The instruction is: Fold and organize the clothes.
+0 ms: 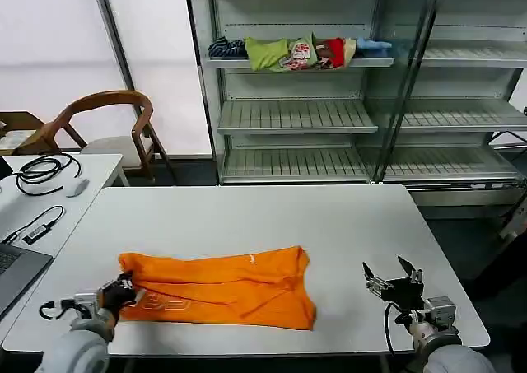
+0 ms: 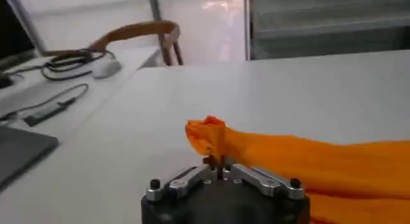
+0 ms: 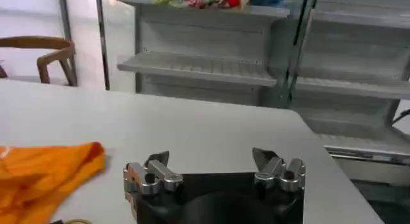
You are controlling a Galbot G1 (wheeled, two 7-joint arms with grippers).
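One orange T-shirt (image 1: 222,289) on the table (image 1: 247,216): my left gripper (image 1: 123,291) pinches its corner closed, my right gripper (image 1: 394,276) stands wide, empty.

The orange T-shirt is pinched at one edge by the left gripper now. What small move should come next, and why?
Probably the left gripper should lift its pinched edge slightly and pull the orange T-shirt toward the robot's left. It is shut on a bunched corner, and the shirt lies crumpled and only partly folded on the table. The right gripper waits open above bare table beside the shirt, holding nothing.
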